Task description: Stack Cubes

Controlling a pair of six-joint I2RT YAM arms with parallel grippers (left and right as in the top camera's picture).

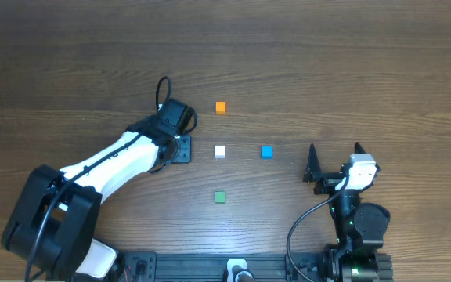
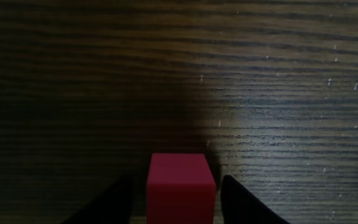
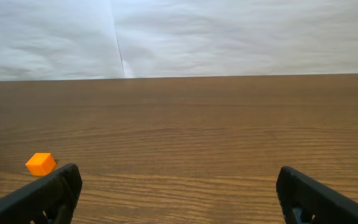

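The big brown wooden tabletop holds everything. At its far edge, the right wrist view shows a white sheet behind it.

The left arm is white and black. It stands at the bottom left and reaches up toward the middle of the tabletop. The right arm is black and sits low near the bottom right.

The left gripper is down close to the wood. Its two dark fingers are apart, and the red cube sits on the tabletop right between them. There is a thin gap between the cube and each finger, so the cube is not squeezed. The gap looks smaller on one side than on the other.

The right gripper has its two fingers spread wide apart and holds nothing. It is off to the right of all the cubes.

Four more little cubes lie on the tabletop, each one alone. The white cube is near the left gripper, just to its right in the top view. The orange cube lies farther up from the white one. The green cube lies below the white one, closer to the arms' bases. The blue cube lies between the white cube and the right gripper.
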